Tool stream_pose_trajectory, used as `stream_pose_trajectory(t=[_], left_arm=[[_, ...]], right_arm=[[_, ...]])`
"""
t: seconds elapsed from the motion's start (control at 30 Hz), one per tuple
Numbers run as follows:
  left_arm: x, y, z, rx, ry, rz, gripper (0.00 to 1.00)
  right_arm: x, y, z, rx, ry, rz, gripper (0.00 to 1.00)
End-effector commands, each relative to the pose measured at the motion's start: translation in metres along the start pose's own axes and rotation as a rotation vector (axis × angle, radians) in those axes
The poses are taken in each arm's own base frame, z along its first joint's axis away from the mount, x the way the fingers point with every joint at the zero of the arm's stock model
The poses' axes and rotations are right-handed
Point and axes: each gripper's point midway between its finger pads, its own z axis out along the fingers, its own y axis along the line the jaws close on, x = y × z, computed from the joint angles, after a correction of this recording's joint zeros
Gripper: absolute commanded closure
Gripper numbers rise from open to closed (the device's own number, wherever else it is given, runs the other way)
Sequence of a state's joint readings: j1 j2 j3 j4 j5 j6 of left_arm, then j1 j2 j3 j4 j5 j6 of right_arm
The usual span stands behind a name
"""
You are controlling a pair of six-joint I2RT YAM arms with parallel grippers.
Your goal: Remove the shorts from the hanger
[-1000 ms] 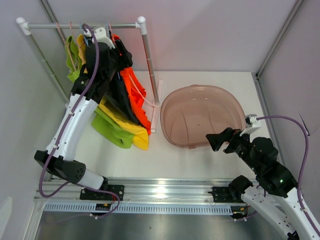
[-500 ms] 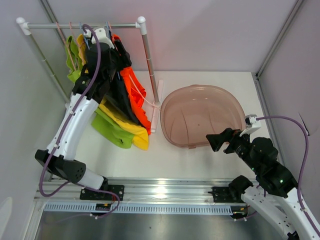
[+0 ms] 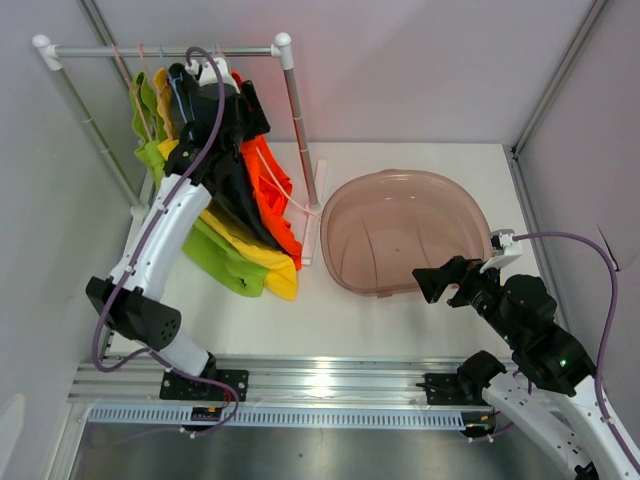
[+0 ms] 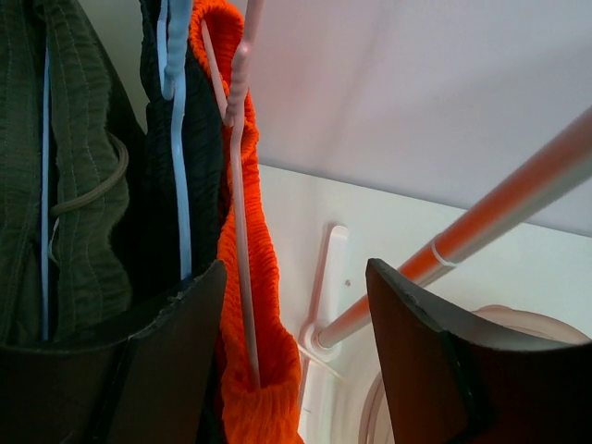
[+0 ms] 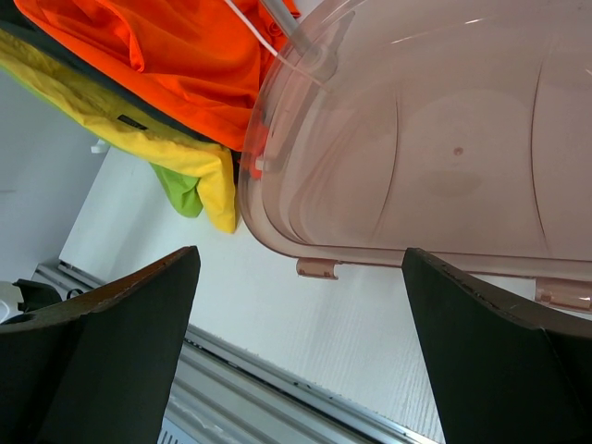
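Observation:
Five shorts hang on hangers from a white rack: orange (image 3: 275, 200), black (image 3: 235, 180), yellow (image 3: 250, 245), lime green (image 3: 225, 262), and dark olive-grey, seen in the left wrist view (image 4: 65, 185). My left gripper (image 3: 243, 108) is raised among the hanger tops, just under the rail. In its wrist view it (image 4: 294, 268) is open. The orange shorts' waistband (image 4: 254, 305) and its pink hanger (image 4: 239, 185) lie between the fingers, close to the left one. The black shorts (image 4: 199, 166) hang on a blue hanger (image 4: 176, 139). My right gripper (image 3: 440, 280) is open and empty.
The rack's rail (image 3: 150, 50) and upright post (image 3: 300, 150) stand at the back left. A translucent pink basin (image 3: 345, 200) sits right of the post, its near rim just beyond my right gripper (image 5: 301, 254). Grey walls enclose the table on three sides.
My left arm has lowered and shifted slightly right, bringing its gripper to the orange shorts' hanger. The right arm has not moved.

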State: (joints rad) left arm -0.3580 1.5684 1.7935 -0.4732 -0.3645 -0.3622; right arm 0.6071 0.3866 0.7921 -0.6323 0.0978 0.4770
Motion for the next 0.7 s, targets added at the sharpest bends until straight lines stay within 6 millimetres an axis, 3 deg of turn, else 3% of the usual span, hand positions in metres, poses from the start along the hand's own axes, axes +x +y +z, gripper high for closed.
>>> stream_pose_trajectory(t=[0.0, 0.2, 0.3, 0.4, 0.5, 0.67], left_arm=[[-0.03, -0.006, 0.007, -0.019, -0.087, 0.01, 0.31], [-0.043, -0.015, 0.03, -0.037, -0.098, 0.022, 0.31], [-0.055, -0.018, 0.033, -0.034, -0.123, 0.02, 0.38], [-0.059, -0.018, 0.041, -0.045, -0.125, 0.024, 0.56], [-0.06, -0.013, 0.042, -0.063, -0.119, 0.029, 0.65], [-0.051, -0.002, 0.047, -0.085, -0.09, 0.034, 0.71]], right_arm=[[-0.01, 0.005, -0.005, -0.015, -0.03, -0.005, 0.01], [-0.008, 0.003, -0.003, -0.01, -0.029, -0.004, 0.01], [-0.006, 0.004, -0.001, -0.011, -0.02, -0.005, 0.01], [-0.007, 0.003, -0.001, -0.008, -0.023, -0.005, 0.01], [-0.008, 0.003, -0.001, -0.007, -0.025, -0.006, 0.01], [-0.008, 0.003, 0.0, -0.009, -0.026, -0.008, 0.01]])
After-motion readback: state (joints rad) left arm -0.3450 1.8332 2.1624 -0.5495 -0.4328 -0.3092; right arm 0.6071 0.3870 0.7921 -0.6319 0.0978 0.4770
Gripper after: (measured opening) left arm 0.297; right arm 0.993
